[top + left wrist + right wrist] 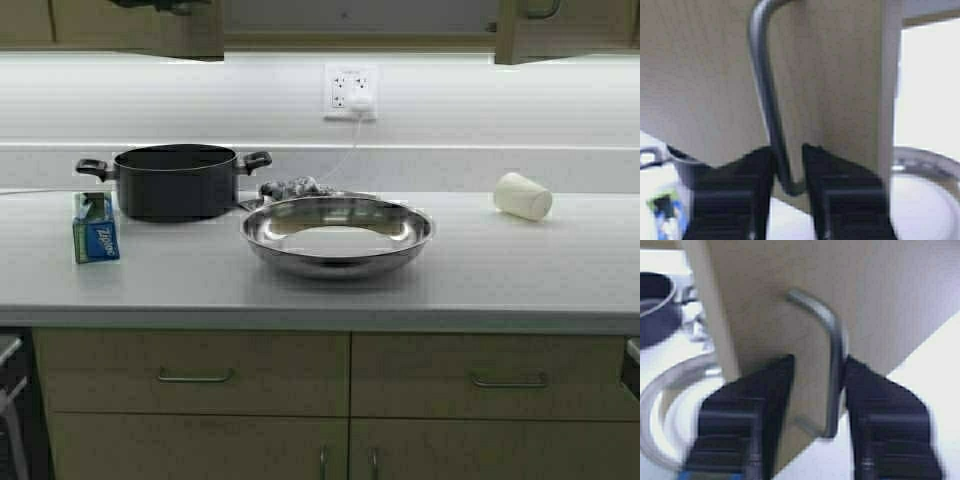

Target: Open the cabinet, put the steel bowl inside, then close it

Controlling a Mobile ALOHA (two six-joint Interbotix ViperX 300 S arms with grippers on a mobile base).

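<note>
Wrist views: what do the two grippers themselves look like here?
Both look alike. The left gripper shows two black fingers with ridged, stepped surfaces and angled tips. The right gripper has the same black, wedge-shaped fingers, also ridged, with a small blue patch at the bottom edge of one. No cables or printed markings show. In the high view the arms are barely visible.

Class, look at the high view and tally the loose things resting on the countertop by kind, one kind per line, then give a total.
Steel bowl: 1
Black two-handled pot: 1
Ziploc bag box: 1
White cup lying on its side: 1
Small grey clump behind the bowl, too unclear to name: 1
Total: 5
</note>
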